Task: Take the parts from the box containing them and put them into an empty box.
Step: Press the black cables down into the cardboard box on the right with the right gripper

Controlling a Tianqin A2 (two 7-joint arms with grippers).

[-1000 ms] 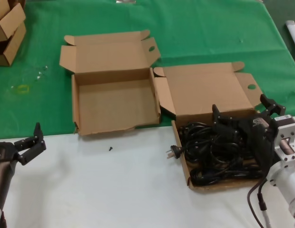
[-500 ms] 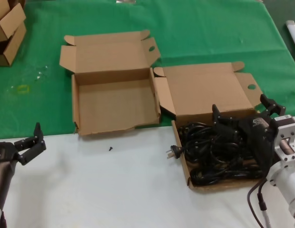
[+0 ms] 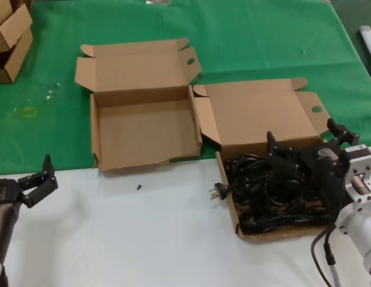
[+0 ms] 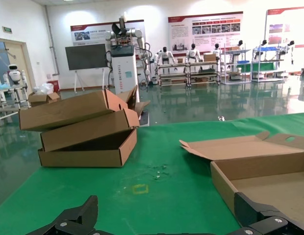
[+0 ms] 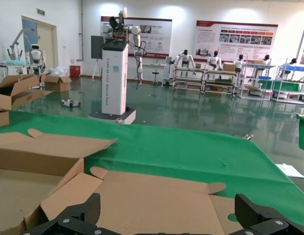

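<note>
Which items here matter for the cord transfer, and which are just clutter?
Job:
- power cords
- full box
- empty box
- right pincer, open over the cords
- left pincer, open, waiting

Clutter:
- stacked cartons
- small black bit

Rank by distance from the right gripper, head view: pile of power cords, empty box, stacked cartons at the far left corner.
Right gripper is open, over the full box.
1. Power cords: directly under the gripper, in the right-hand box.
2. Empty box: to the left, on the green cloth, lid open.
3. Stacked cartons: far left corner, farthest.
</note>
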